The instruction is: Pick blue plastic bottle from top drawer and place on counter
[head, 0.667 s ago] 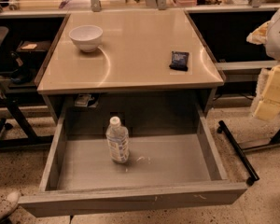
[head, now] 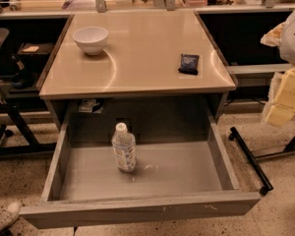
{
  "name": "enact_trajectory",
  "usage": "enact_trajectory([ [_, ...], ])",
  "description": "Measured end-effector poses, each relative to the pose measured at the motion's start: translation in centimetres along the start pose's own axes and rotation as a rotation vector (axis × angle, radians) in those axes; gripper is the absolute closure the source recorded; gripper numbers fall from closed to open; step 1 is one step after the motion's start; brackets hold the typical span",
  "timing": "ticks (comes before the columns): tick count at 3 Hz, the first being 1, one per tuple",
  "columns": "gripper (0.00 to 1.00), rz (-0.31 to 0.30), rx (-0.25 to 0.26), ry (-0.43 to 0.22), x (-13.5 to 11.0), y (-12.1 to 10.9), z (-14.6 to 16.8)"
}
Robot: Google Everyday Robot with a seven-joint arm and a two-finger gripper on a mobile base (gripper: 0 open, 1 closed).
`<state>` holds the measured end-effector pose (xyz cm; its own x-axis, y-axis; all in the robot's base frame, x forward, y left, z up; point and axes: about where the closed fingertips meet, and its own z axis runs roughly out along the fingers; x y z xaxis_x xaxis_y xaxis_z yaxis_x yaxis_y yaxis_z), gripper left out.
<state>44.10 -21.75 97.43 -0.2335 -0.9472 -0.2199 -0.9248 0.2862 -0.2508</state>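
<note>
At the far left, a dark frame (head: 14,127) stood on the speckled floor (head: 19,181) beside the desk. On the counter (head: 142,70), a white bowl (head: 90,38) sat upright near the back left corner, well apart from everything else on that surface.

Below the counter's front edge, the top drawer (head: 137,211) was pulled fully open, its long front panel nearest the camera. The blue plastic bottle (head: 124,149) stood upright on the drawer's grey floor, white cap on top, left of the middle and closer to the left wall than to the right, touching neither wall. Just to the right of its base, a few pale scuffs (head: 148,168) marked the floor of the drawer.

Further right on the counter, a flat dark blue packet (head: 189,63) lay near the right edge, about halfway between front and back.

Past the right side of the drawer, a black bar (head: 250,159) ran along the ground, and the pale yellow fingers of my right gripper hung in the air at the right border beneath its whitish rounded body.

The gripper was fully open.
</note>
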Motion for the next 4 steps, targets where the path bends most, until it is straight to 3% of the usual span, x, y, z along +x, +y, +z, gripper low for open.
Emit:
enact_trajectory([
  [1, 0.0, 0.04, -0.058, -0.073, -0.4, 1.6, 3.8],
  [2, 0.0, 0.073, -0.182, -0.206, -2.4, 4.1, 10.3],
  [3, 0.0, 0.053, -0.304, -0.325, -5.8, 6.0, 13.6],
  [4, 0.0, 0.055, -0.306, -0.33, -6.0, 6.1, 13.4],
])
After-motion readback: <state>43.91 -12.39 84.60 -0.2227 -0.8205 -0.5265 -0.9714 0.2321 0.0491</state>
